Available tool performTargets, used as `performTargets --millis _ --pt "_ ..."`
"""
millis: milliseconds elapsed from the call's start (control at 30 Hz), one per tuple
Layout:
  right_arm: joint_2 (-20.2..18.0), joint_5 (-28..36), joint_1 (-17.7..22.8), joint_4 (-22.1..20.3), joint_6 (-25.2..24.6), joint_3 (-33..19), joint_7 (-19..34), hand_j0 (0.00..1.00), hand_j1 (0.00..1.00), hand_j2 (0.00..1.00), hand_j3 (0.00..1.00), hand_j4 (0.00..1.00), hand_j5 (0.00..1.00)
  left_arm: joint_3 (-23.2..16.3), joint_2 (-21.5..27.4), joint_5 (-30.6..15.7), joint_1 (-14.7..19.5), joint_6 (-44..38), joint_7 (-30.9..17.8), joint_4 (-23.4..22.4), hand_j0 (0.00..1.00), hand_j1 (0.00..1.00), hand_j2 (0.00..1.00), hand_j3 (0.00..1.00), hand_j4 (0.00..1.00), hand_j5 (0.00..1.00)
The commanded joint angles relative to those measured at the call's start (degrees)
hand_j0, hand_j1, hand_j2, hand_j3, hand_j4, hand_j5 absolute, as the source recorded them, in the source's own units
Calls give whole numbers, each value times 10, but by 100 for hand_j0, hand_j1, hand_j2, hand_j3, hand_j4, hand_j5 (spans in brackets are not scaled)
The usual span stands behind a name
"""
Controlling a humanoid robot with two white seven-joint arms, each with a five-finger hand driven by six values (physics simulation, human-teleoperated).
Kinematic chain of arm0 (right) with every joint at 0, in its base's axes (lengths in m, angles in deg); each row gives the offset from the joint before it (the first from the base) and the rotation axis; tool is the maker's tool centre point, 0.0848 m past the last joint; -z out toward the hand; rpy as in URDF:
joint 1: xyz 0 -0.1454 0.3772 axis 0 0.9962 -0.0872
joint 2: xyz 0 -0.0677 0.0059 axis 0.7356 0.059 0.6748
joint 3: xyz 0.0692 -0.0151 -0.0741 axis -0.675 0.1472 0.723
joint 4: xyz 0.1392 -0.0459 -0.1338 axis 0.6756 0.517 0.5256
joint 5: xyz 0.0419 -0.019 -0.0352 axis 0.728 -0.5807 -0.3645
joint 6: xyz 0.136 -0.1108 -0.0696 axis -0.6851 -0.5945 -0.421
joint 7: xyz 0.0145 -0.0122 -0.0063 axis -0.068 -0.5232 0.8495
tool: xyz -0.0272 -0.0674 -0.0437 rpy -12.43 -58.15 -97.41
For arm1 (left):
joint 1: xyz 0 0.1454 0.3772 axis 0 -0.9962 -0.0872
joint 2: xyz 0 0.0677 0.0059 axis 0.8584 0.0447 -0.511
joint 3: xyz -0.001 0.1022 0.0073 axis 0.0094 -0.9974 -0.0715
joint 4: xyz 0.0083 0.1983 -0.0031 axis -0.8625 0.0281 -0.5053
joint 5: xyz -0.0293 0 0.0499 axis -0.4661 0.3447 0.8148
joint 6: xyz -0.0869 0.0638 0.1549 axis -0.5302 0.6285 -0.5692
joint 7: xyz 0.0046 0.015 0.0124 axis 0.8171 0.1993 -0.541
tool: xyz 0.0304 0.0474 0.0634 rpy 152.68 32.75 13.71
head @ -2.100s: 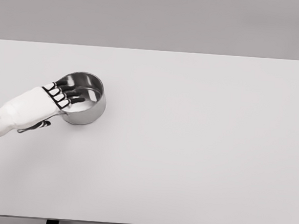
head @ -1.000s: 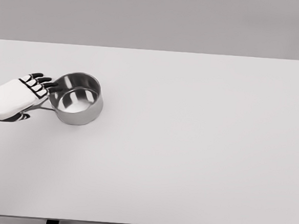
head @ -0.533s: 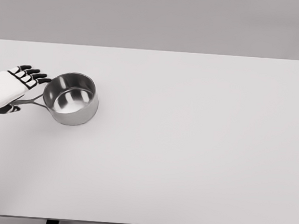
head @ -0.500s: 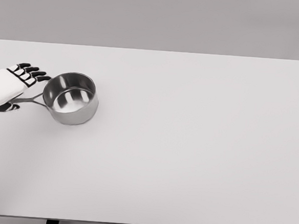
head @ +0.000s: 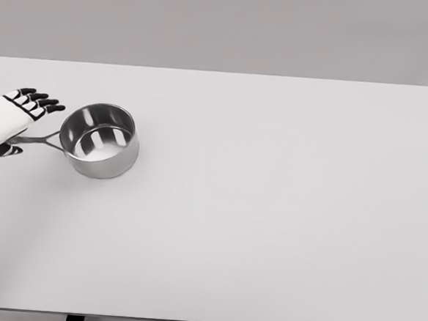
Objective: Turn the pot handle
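- Left hand (head: 7, 120) at the far-left edge of the table (head: 268, 230), arm entering from the left, white back of the hand up.
- Fingers (head: 36, 100) extended and loosely fanned toward the far right, dark tips just short of the pot rim; thumb dark, tucked low beneath the palm.
- Handle (head: 39, 139) thin, metal, pointing left from the pot, its outer end hidden under the palm; contact or grip on it impossible to tell.
- Pot (head: 99, 139) steel, upright, open, left part of the table, toward the far side; interior shiny, nothing inside.
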Motion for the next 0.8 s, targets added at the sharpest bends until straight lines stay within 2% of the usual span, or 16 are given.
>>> performTargets --millis 0,767 --pt "0 0 0 0 0 0 0 100 100 100 100 100 100 -2 -2 -3 0 -1 0 -10 100 100 100 100 100 100" --pt "0 0 0 0 0 0 0 100 100 100 100 100 100 -12 -8 -3 58 -1 0 -99 100 100 100 100 100 100"
